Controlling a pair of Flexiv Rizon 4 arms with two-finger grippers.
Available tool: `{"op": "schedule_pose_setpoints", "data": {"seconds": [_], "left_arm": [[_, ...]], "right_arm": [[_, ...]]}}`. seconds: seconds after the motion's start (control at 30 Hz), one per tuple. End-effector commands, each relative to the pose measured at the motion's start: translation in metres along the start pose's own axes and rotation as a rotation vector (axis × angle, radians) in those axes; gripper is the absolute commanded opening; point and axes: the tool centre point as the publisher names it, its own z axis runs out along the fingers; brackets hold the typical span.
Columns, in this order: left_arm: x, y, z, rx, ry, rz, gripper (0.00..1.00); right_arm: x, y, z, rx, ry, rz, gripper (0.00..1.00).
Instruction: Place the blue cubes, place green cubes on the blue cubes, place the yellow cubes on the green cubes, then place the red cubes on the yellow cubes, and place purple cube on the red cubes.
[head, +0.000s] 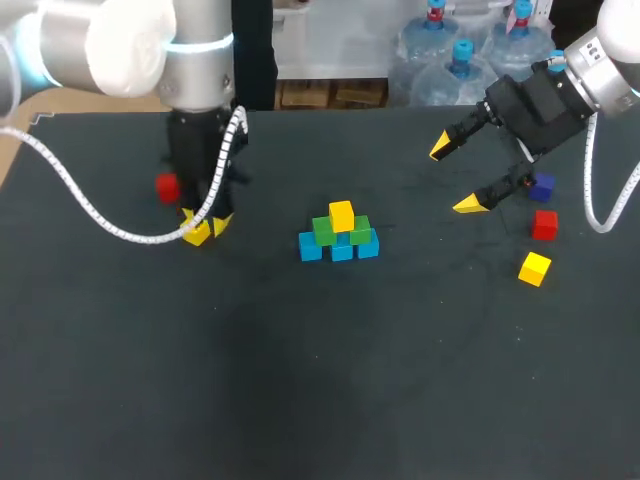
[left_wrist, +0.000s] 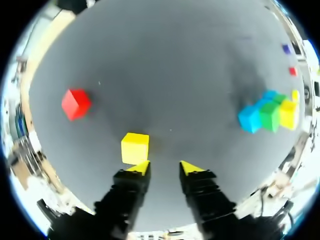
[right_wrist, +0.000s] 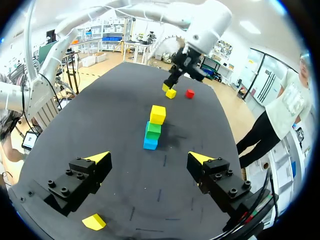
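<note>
The stack (head: 340, 238) sits mid-table in the head view. It has three blue cubes (head: 310, 246) in a row, two green cubes (head: 323, 231) on them, and a top yellow cube (head: 341, 215) on those. At the stack's 9 o'clock the left gripper (head: 207, 228) points down at the table, fingers apart. In its wrist view a loose yellow cube (left_wrist: 135, 148) lies just ahead of one fingertip, not between the two. A left red cube (head: 167, 186) lies at that gripper's 11 o'clock. At the stack's 2 o'clock the right gripper (head: 455, 176) hangs above the table, fingers spread wide. Toward 3 o'clock, well apart from the stack, lie a purple cube (head: 542, 186), a right red cube (head: 544, 224) and a right yellow cube (head: 534, 268).
</note>
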Motion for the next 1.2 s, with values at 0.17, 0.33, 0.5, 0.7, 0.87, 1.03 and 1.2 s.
{"op": "schedule_pose_setpoints", "data": {"seconds": [0.17,0.33,0.5,0.7,0.87,1.03,1.2], "left_arm": [[0.010,0.012,-0.023,0.017,-0.078,0.444,1.00],[0.017,0.022,-0.022,0.044,-0.130,0.549,1.00],[0.019,0.029,-0.021,0.070,-0.157,0.633,1.00],[0.020,0.029,-0.022,0.087,-0.165,0.635,1.00],[0.020,0.029,-0.022,0.087,-0.165,0.635,1.00],[0.025,0.027,-0.028,-0.115,-0.310,0.754,1.00],[0.019,0.038,-0.033,-0.182,-0.270,0.873,1.00]], "right_arm": [[0.000,0.000,0.000,0.001,-0.001,-0.001,1.00],[0.000,0.000,0.000,0.001,-0.001,-0.001,1.00],[0.000,0.000,0.000,0.001,-0.001,-0.001,1.00],[0.000,0.000,0.000,0.001,-0.001,-0.001,1.00],[0.000,0.000,0.000,0.001,-0.001,-0.001,1.00],[0.000,0.000,0.000,0.001,-0.001,-0.001,1.00],[0.000,0.000,0.000,0.001,-0.001,-0.001,1.00]]}}
